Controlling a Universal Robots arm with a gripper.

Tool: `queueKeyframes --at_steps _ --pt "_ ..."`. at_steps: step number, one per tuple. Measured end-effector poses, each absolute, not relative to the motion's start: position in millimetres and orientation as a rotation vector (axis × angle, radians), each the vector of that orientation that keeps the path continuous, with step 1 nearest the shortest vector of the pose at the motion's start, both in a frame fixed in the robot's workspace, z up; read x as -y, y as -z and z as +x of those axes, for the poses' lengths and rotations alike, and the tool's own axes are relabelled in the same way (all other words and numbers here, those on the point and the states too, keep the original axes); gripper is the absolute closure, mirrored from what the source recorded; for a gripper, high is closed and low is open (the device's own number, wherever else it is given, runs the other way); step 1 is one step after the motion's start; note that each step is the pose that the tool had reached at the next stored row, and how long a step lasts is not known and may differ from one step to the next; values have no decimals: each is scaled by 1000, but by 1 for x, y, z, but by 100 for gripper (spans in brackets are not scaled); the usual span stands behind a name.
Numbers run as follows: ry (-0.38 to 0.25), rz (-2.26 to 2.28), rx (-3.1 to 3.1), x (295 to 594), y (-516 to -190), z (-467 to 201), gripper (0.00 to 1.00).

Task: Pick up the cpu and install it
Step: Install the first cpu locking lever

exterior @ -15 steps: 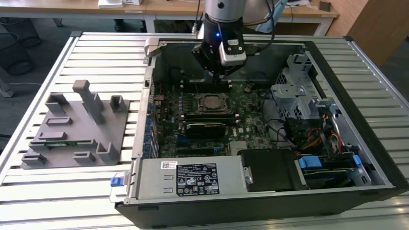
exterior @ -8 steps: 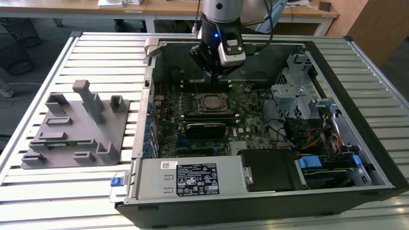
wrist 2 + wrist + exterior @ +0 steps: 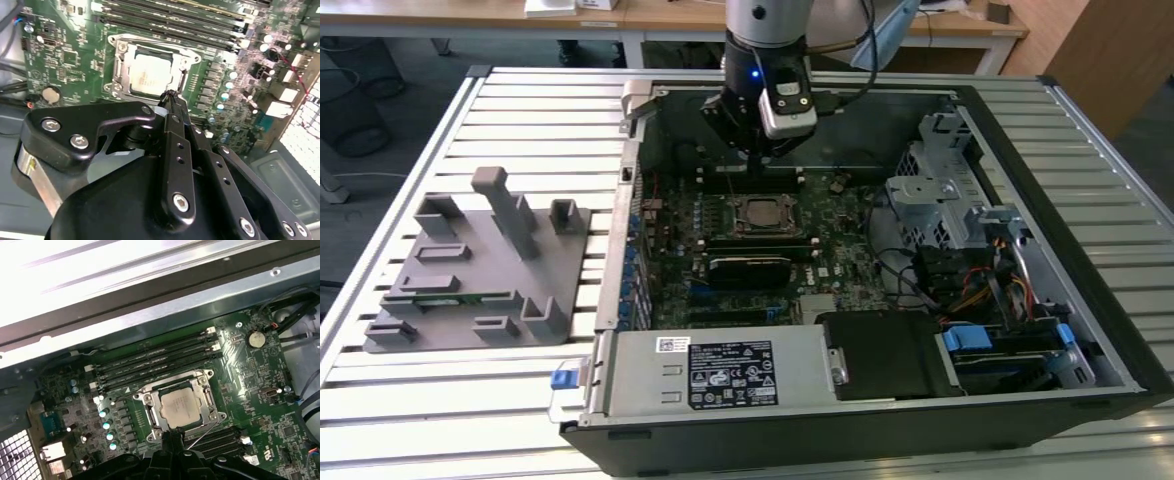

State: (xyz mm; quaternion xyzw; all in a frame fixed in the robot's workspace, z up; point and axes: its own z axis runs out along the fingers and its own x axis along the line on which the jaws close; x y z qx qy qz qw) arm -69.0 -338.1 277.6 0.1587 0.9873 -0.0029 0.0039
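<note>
One chip to account for: cpu (image 3: 179, 407), lying flat with its silvery top up inside the socket frame (image 3: 145, 402), just ahead of the fingertips and clear of them in both wrist views. Sits square within the frame, so probably already placed where the task wants it. Hangs above the motherboard (image 3: 834, 250), gripper (image 3: 170, 95) pointing down at the socket's near edge rather than its middle. Fingers drawn narrow, tips together, carrying nothing. Probably closed like this to stay slim among the crowded parts, or to press on something by the socket; cannot tell which. Just beyond the chip from the fingertips, rows of memory slots (image 3: 155, 365). Well away, outside the case (image 3: 1067, 330), grey tray (image 3: 467, 270) with no silvery chip visible on it.
</note>
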Motion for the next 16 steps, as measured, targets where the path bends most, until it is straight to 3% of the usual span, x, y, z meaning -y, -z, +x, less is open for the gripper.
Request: queueKeyframes --at_steps 16 --pt "7 78 -3132 338 -276 -70 89"
